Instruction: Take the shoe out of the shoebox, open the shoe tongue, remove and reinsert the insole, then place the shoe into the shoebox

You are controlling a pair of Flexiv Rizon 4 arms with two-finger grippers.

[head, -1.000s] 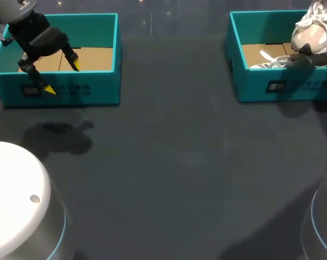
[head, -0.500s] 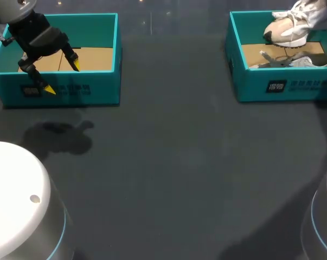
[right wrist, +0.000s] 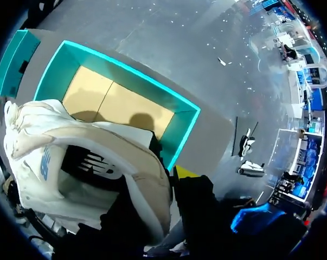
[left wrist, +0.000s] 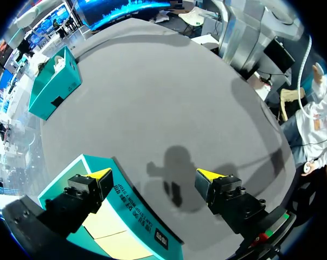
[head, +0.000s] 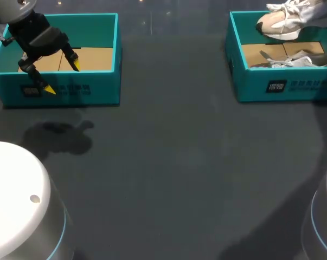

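Observation:
A beige and white shoe (head: pixel 280 20) hangs above the right teal shoebox (head: pixel 271 86), toe toward the left. In the right wrist view my right gripper (right wrist: pixel 171 179) is shut on the heel collar of the shoe (right wrist: pixel 82 157). One yellow tip shows outside the heel and the other finger is hidden inside, with the shoebox (right wrist: pixel 182 127) beneath. A second shoe (head: pixel 293 59) lies in that box. My left gripper (head: pixel 63 77) stands open over the front wall of the left teal box (head: pixel 93 89); nothing lies between its fingers (left wrist: pixel 101 174).
The left box holds only a cardboard floor (head: pixel 95 57). White parts of my own arms show at the near corners of the head view. In the left wrist view the right shoebox (left wrist: pixel 52 86) lies far ahead across the table.
The held shoe has shifted left over the right box, its toe swinging to the left. The left arm has stayed where it was.

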